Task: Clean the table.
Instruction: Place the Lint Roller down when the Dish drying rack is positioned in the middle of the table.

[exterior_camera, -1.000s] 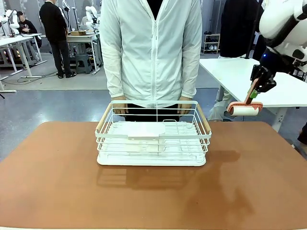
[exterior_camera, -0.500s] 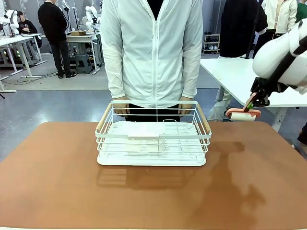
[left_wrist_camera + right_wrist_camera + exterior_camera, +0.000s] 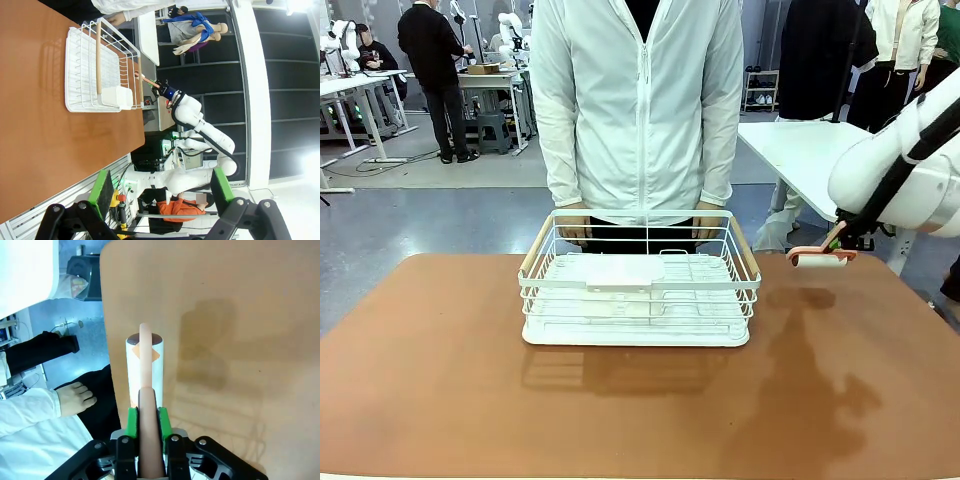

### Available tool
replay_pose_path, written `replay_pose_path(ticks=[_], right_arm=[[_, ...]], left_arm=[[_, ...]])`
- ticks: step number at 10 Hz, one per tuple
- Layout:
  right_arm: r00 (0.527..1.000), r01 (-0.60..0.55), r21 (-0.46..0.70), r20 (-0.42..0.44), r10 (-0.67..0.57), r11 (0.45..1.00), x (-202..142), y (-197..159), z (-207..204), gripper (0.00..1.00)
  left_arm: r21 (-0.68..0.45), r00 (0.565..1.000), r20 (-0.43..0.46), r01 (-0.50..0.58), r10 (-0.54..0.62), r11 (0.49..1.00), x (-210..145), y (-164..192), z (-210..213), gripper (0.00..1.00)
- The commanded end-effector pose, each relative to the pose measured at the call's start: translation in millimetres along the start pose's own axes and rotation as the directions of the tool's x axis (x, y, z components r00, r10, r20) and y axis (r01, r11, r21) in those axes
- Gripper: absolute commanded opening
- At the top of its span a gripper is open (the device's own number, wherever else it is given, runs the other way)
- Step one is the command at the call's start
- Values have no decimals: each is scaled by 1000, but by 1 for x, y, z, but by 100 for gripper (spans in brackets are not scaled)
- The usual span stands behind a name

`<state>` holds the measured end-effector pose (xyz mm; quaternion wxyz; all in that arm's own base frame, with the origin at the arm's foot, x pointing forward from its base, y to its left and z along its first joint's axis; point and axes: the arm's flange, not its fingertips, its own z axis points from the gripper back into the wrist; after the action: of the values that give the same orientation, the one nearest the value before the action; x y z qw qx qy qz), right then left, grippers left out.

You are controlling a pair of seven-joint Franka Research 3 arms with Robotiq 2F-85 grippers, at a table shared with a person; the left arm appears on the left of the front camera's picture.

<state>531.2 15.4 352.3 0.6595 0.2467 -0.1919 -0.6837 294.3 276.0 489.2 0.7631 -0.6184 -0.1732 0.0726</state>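
White wire rack (image 3: pixel 640 290) blocks table (image 3: pixel 440 380) centre; bare surface around.

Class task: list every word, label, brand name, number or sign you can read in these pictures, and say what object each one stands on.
No text can be read in these pictures.
The pink-handled lint roller with a white roll: brown end patch with an orange diamond, no letters readable.
The white wire rack with wooden handles: no print.
The reddish-brown table top: no print.
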Motion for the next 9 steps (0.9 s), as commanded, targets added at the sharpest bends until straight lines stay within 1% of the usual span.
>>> replay_pose_path(ticks=[1, 2, 3, 4, 5, 7, 9], right_arm=[[1000, 7, 85, -6, -7, 996, 8, -21, -13, 21], [1000, -8, 86, 11, 7, 996, 9, -29, -20, 21], [1000, 5, 69, -2, -5, 998, 12, -35, -26, 21], [1000, 15, 81, -22, -14, 997, 13, -40, -28, 21], [1000, 5, 74, -19, -3, 997, 14, -46, -31, 21], [1000, 5, 30, -24, -5, 1000, 17, -53, -36, 21], [1000, 2, -28, -6, -2, 1000, 19, -55, -40, 21]], left_arm=[[-2, 1000, 4, 2, -2, 1000, -1, -1, 2, 100], [-2, 1000, 4, 2, -2, 1000, -1, -1, 2, 100], [-2, 1000, 4, 2, -2, 1000, -1, -1, 2, 100], [-2, 1000, 4, 2, -2, 1000, -1, -1, 2, 100], [-2, 1000, 4, 2, -2, 1000, -1, -1, 2, 100], [-2, 1000, 4, 2, -2, 1000, -1, -1, 2, 100], [-2, 1000, 4, 2, -2, 1000, -1, -1, 2, 100]])
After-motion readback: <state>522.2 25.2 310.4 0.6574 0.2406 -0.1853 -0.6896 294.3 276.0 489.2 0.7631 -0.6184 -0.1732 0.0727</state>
